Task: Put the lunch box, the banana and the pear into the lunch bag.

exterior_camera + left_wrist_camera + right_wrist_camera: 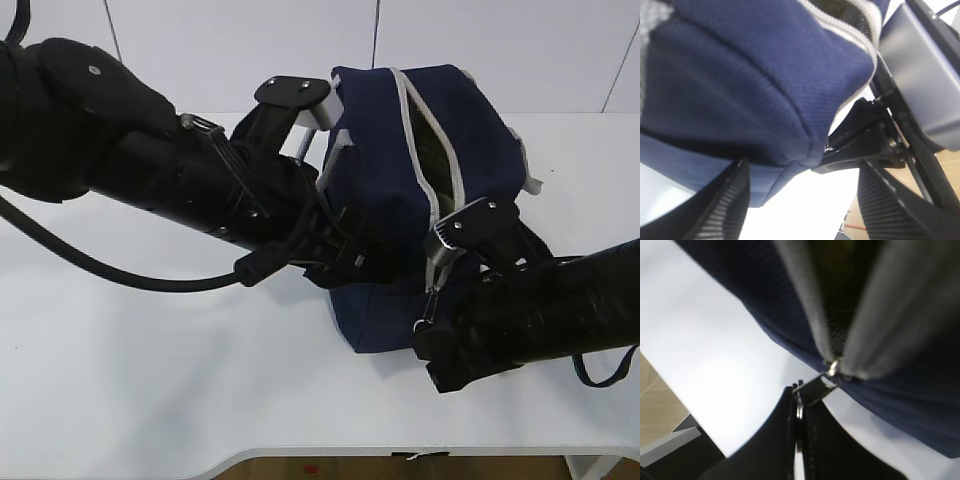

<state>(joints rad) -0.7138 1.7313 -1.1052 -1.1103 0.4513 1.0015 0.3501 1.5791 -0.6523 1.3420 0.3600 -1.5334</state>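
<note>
The navy lunch bag (390, 150) stands mid-table with its grey zipper partly open along the top (437, 150). My right gripper (430, 325) is at its front right corner, shut on the metal ring pull (812, 385) just below the slider (832, 367). In the right wrist view the gripper (799, 392) has its jaws pressed together on the ring. My left gripper (800, 175) is open wide at the bag's left side (335, 235), with a bag corner (785, 170) hanging between the fingers. The lunch box, banana and pear are out of view. Something dim yellow-green shows inside the opening (840, 260).
The white table (150, 380) ends in a front edge (300, 455) close to the camera. A white wall stands behind. A grey webbing handle (530, 185) sticks out at the bag's right. The right arm's wrist housing (920, 75) is close to my left gripper.
</note>
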